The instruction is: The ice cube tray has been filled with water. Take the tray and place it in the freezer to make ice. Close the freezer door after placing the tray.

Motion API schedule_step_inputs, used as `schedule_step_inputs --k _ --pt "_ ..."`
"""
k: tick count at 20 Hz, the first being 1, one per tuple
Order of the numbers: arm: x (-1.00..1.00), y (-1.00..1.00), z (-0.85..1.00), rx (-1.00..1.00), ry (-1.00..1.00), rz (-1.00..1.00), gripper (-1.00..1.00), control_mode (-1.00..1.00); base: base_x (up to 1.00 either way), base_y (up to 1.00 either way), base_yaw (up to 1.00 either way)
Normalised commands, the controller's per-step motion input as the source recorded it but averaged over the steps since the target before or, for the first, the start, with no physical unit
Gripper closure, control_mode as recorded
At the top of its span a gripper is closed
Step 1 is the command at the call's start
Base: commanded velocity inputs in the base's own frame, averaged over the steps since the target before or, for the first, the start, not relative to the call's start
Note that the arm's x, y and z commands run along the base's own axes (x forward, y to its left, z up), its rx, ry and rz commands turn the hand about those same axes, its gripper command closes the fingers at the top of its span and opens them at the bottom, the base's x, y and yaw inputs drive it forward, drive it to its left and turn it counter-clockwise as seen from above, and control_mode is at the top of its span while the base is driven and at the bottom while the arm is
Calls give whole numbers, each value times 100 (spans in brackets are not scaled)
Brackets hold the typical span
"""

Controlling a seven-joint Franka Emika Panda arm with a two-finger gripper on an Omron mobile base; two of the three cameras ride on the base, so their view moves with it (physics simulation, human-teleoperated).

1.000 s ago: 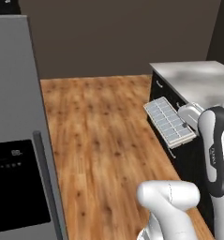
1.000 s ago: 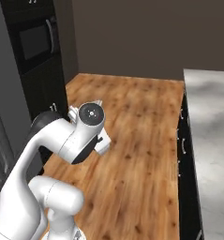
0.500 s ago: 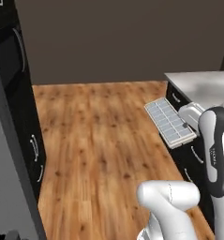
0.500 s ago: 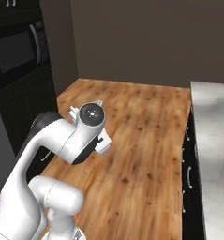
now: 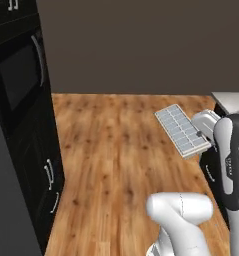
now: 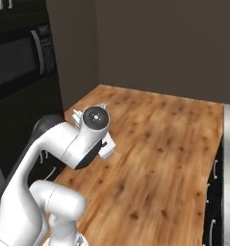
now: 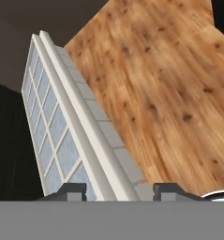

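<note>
The ice cube tray [image 5: 183,129] is a pale flat grid of small square cells, held in the air over the wooden floor, to the right of the middle in the left base view. My gripper [image 5: 200,131] is shut on its near right end. In the hand view the tray [image 7: 71,126] runs edge-on from between my fingertips [image 7: 72,190] up to the upper left, and the gripper [image 7: 120,190] clamps its rim. Only the grey side of the freezer shows, at the lower left edge of the left base view; the freezer door is out of view.
A tall black cabinet with a built-in oven [image 5: 21,85] stands on the left, also seen as the oven cabinet [image 6: 20,57]. Wooden floor [image 5: 111,155] stretches ahead to a dark wall. A grey counter corner [image 5: 231,99] and black base cabinets [image 6: 213,192] are on the right.
The whole picture has shifted, so the camera has moved: the grey door slid out on the left and the black oven cabinet came in. The tray stays in my grip.
</note>
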Motion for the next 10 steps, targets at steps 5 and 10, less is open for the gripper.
schedule_step_inputs --k 5,10 --pt "0 0 0 0 0 0 100 100 36 0 39" --pt "0 0 0 0 0 0 100 100 -7 4 52"
